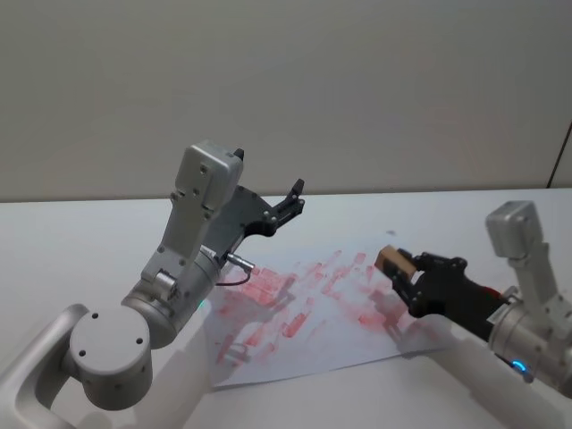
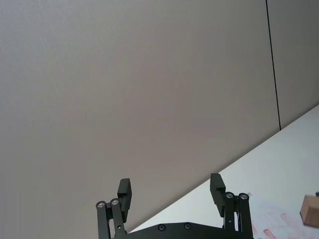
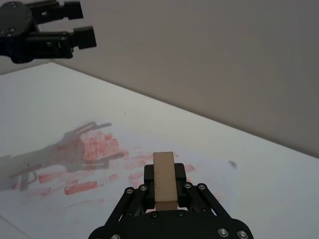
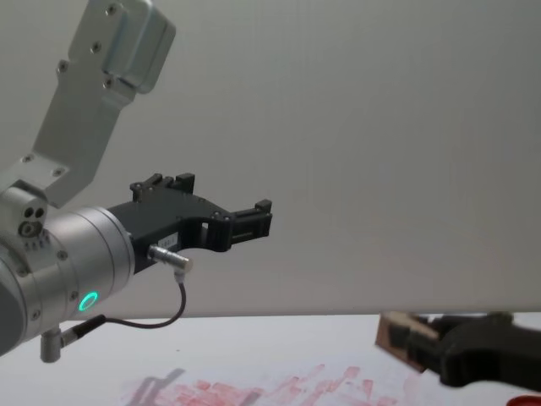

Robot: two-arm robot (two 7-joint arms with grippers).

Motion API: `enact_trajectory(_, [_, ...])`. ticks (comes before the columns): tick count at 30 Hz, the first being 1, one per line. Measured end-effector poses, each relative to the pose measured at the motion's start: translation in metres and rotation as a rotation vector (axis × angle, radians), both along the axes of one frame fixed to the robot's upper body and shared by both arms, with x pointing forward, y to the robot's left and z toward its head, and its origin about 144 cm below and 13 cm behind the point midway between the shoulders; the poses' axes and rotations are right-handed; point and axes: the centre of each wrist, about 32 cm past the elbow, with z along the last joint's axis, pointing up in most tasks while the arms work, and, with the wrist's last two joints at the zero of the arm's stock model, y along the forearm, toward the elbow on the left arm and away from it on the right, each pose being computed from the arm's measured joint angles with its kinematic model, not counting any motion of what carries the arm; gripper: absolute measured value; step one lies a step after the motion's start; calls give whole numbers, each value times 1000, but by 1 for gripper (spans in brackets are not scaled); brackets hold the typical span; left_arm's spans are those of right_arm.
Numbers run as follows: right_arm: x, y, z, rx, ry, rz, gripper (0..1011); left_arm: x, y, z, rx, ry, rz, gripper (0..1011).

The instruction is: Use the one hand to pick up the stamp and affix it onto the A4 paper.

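Observation:
The tan wooden stamp (image 1: 393, 261) sits between the fingers of my right gripper (image 1: 404, 271), which is shut on it. It hangs a little above the right part of the A4 paper (image 1: 313, 308), a white sheet covered in red-pink prints. In the right wrist view the stamp (image 3: 164, 181) stands upright between the black fingers (image 3: 148, 175), with the printed paper (image 3: 89, 149) beyond it. The chest view has the stamp (image 4: 394, 331) clear of the table. My left gripper (image 1: 295, 198) is raised over the paper's far left side, open and holding nothing (image 2: 170, 191).
The white table (image 1: 80, 241) runs back to a plain grey wall. My left arm (image 1: 192, 259) stands tall over the paper's left edge. A low red thing (image 4: 524, 397) peeks in at the chest view's lower right corner.

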Motion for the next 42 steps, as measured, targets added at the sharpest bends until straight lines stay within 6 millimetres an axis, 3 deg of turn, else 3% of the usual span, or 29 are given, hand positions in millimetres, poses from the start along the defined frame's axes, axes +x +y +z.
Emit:
enact_trajectory(10, [-18, -19, 11, 15, -41, -114, 217, 0, 0, 0, 0, 0, 0, 1001])
enact_trajectory(25, [-43, -54, 13, -36, 40, -314, 218, 0, 0, 0, 0, 0, 0, 1001])
enact_trajectory(42, [-38, -61, 9, -79, 123, -343, 217, 0, 0, 0, 0, 0, 0, 1001])
